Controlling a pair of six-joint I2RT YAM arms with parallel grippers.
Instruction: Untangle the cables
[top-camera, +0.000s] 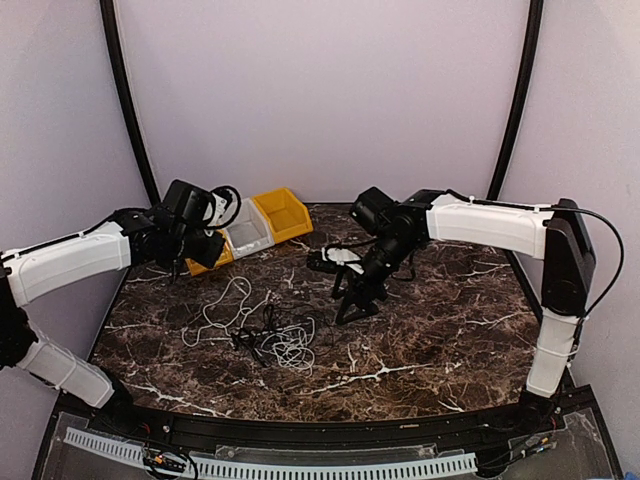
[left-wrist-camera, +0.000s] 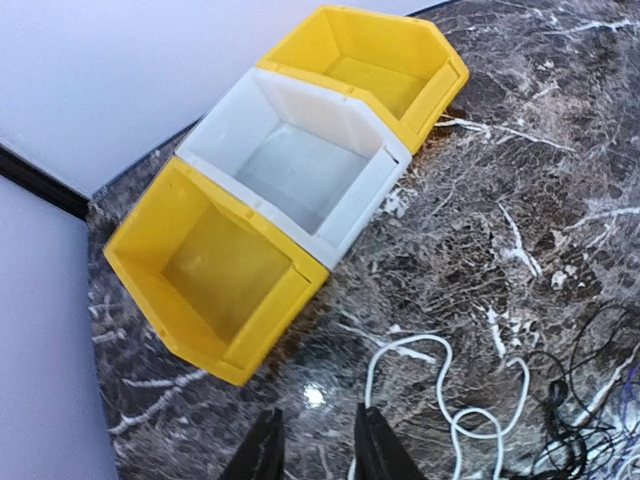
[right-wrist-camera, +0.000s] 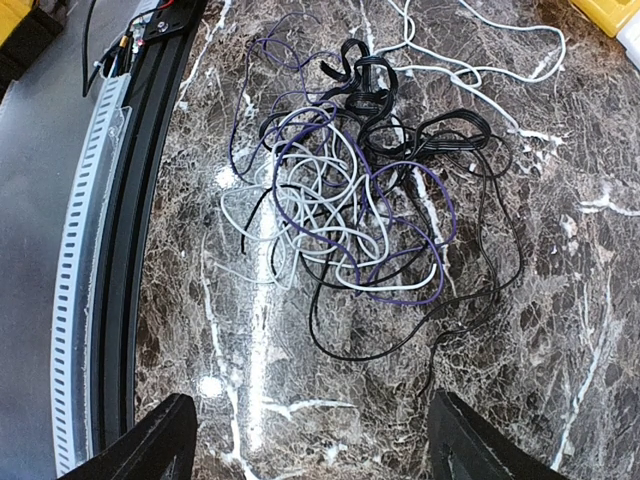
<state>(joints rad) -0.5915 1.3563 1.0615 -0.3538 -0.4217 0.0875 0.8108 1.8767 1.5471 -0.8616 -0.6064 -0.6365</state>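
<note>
On the table (top-camera: 450, 330), cables (top-camera: 262, 335) in a left-to-right sprawl; left gripper (left-wrist-camera: 315, 445) narrowly apart, right gripper (right-wrist-camera: 315, 440) wide.

Bare marble surface (top-camera: 440, 340) lies open right of the cable tangle (top-camera: 275, 340). A row of three bins (left-wrist-camera: 352, 212) blocks the far left corner; a black rail (right-wrist-camera: 135, 250) borders the near edge.

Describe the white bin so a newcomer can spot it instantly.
At the far left of the dark marble table, three open bins stand in a row. The white bin is the middle one, flanked by two yellow bins; it alone is not yellow.
</note>
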